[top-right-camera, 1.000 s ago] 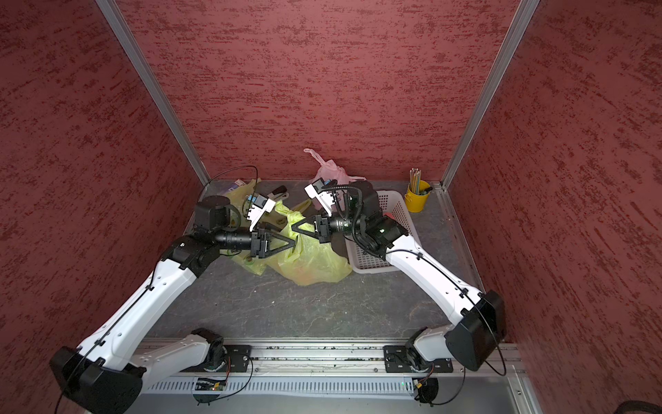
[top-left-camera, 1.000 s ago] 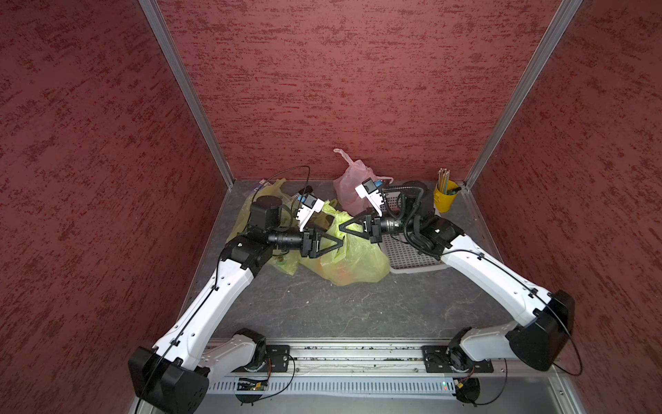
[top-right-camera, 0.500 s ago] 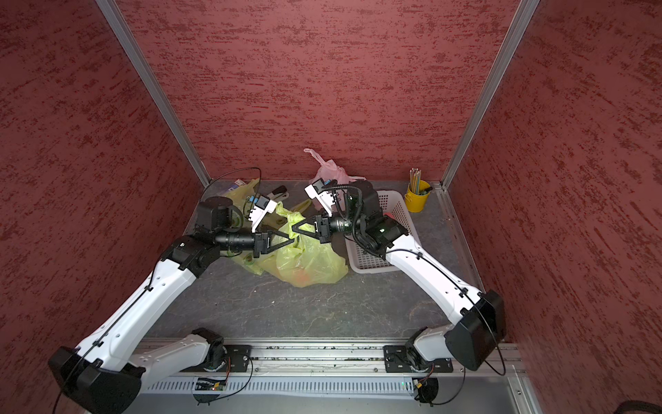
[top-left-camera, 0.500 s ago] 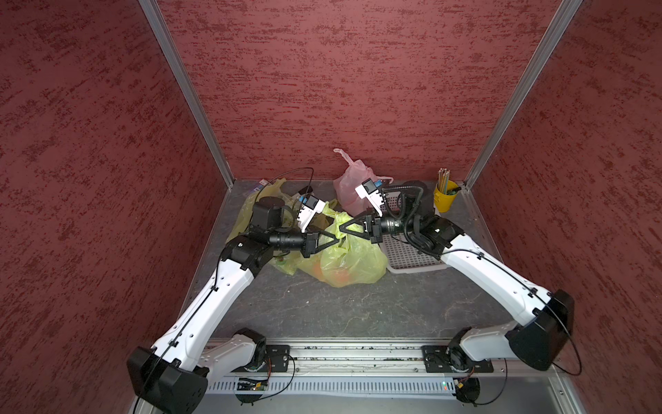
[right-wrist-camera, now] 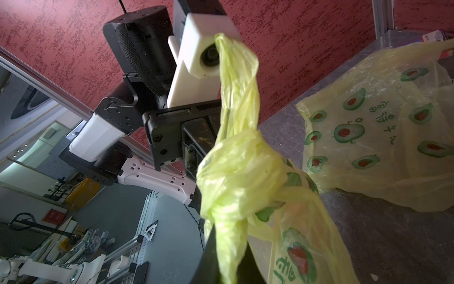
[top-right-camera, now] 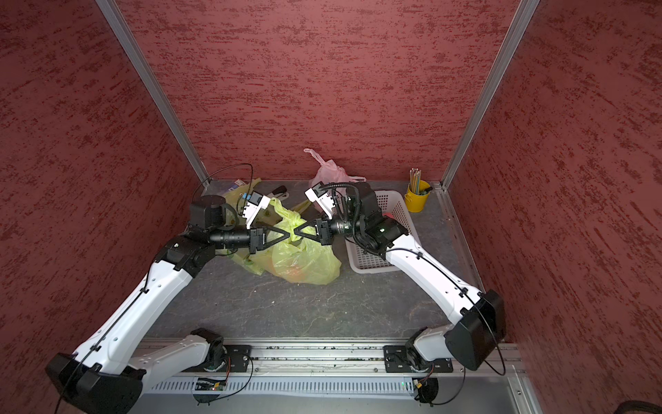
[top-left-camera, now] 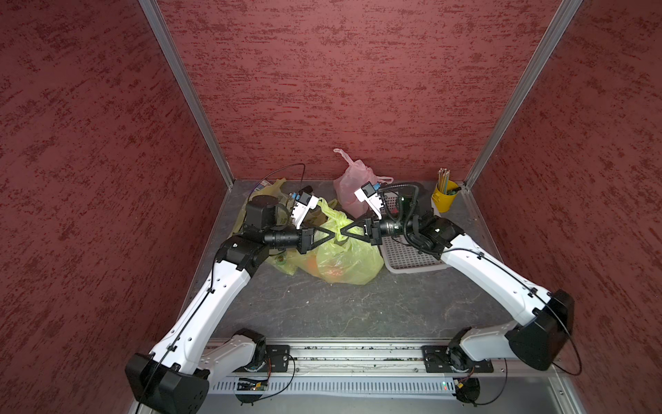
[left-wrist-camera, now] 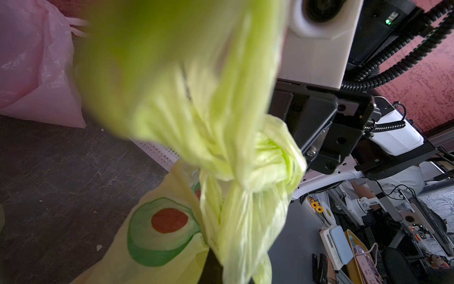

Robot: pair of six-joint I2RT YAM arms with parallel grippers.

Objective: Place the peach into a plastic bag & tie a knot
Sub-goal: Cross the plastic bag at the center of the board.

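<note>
At table centre, the knot point(right-wrist-camera: 235, 172) sat between the tips. The left gripper point(top-left-camera: 333, 235) was clamped on the bag point(top-left-camera: 353, 260), the right gripper point(top-left-camera: 344, 234) seemingly likewise. The pull axis ran left-right, and the peach point(top-left-camera: 331, 271) lay inside the bag, nearward.

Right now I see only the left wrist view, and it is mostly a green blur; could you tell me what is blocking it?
Observer: In the right wrist view, a loose end of the bag lies across the lens of your camera.
Operator: Thank you. Is the peach inside the bag?
Observer: It looks so: in both top views an orange shape, most likely the peach, shows through the bag's lower bulge.
</note>
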